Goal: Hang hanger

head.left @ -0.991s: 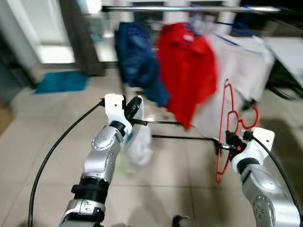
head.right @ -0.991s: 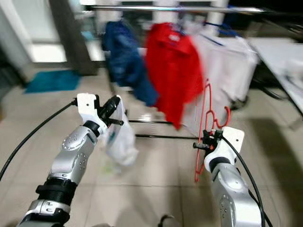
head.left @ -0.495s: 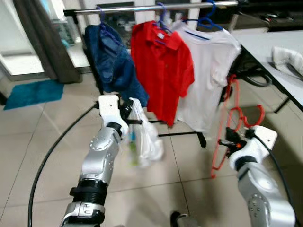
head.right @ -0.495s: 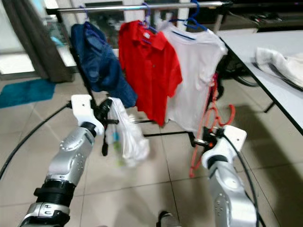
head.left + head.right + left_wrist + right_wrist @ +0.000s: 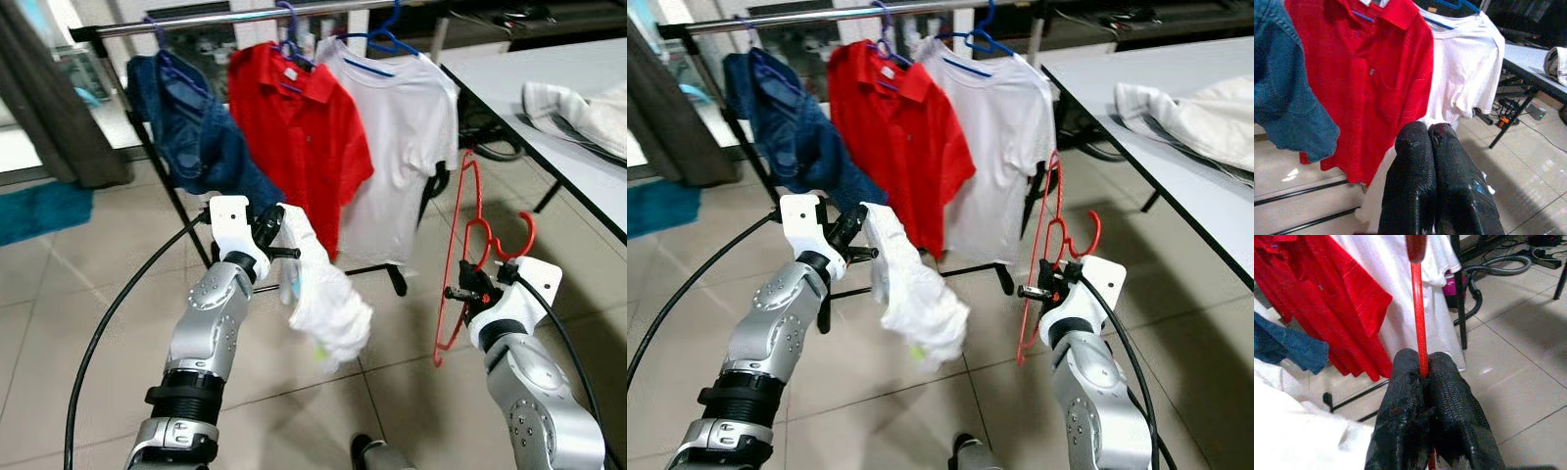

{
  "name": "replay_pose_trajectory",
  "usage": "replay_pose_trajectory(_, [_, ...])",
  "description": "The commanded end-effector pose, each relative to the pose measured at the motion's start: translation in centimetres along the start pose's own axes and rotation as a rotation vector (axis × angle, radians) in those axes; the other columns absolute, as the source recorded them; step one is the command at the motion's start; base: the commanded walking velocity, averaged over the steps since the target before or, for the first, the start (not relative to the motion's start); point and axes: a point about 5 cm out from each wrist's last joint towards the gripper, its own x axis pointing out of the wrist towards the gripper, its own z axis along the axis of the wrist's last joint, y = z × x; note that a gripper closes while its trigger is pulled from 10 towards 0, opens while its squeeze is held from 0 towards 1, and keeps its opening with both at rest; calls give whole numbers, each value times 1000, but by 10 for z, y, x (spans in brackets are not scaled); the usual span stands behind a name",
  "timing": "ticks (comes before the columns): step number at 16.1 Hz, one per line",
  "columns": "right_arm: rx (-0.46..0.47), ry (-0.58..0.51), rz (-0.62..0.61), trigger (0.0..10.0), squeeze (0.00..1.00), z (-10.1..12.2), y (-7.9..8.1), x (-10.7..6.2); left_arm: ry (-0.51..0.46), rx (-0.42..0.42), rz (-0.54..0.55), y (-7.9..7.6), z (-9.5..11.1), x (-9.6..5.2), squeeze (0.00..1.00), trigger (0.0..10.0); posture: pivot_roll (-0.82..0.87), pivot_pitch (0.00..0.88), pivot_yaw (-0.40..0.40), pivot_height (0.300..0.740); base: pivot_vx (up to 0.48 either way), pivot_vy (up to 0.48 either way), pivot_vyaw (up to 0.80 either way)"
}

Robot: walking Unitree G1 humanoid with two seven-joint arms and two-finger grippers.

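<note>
Three garments hang in a row on one horizontal silver metal rail (image 5: 225, 17): a dark blue denim piece (image 5: 191, 132), a red polo shirt (image 5: 294, 137) and a white T-shirt (image 5: 397, 147), each on its own blue hanger. A fourth thing, a soft crumpled white plastic bag, hangs from the left gripper (image 5: 277, 240), whose two textured black fingers (image 5: 1415, 181) are pressed tight together on it; the bag droops below and to the outer side of those fingers. There is one thin red plastic hanger (image 5: 468, 245), with a long straight wire-like side and curved hook-shaped loops near its middle. The right gripper (image 5: 462, 294) has its two black fingers (image 5: 1449, 401) closed on this hanger's lower part; in the right wrist view the slim red bar runs straight out from between the fingertips and rises beyond them, with the white T-shirt and the red polo shirt behind it. Most of the hanger stands above the fingers, a short end reaching below them, well short of the rail. A pale grey worktop (image 5: 549, 83) lies off to the outer side of the right fingers, with one heap of folded whitish fabric (image 5: 578, 108) on it. Glossy beige floor tiles (image 5: 411, 392) lie under both grippers.
</note>
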Motion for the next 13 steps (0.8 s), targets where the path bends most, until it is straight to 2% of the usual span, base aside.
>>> replay_pose_trajectory(1, [7, -10, 3, 10000, 0, 2, 0, -1, -9, 11, 0, 1, 6, 2, 0, 10000, 12, 0, 94, 740, 0, 0, -800])
replay_pose_trajectory(5, [17, -11, -14, 10000, 0, 2, -2, -3, 0, 5, 32, 4, 6, 4, 0, 10000, -2, 0, 110, 740, 0, 0, -800])
replay_pose_trajectory(6, [19, -16, -17, 10000, 0, 3, -2, -4, 0, -19, 19, 3, 6, 5, 0, 10000, -3, 0, 112, 740, 0, 0, -800])
replay_pose_trajectory(7, [36, -38, -11, 10000, 0, 6, 0, -3, -1, -91, -47, -2, 5, 6, 0, 10000, -2, 0, 112, 740, 0, 0, -800])
replay_pose_trajectory(8, [16, -97, -52, 10000, 0, 12, -3, -1, -6, -156, -118, -9, 6, 6, 0, 10000, 2, 0, 112, 740, 0, 0, -800])
replay_pose_trajectory(11, [30, -93, -67, 10000, 0, 12, -5, 2, -10, -136, -69, -3, 7, 6, 0, 10000, 4, 0, 110, 740, 0, 0, -800])
replay_pose_trajectory(12, [1, -90, -52, 10000, 0, 13, -4, 2, 48, 12, -46, 1, 0, 6, 0, 10000, 4, 0, 108, 740, 0, 0, -800])
replay_pose_trajectory(13, [-14, -89, -34, 10000, 0, 12, -3, 2, 68, 26, -34, 2, -3, 6, 0, 10000, 3, 0, 107, 740, 0, 0, -800])
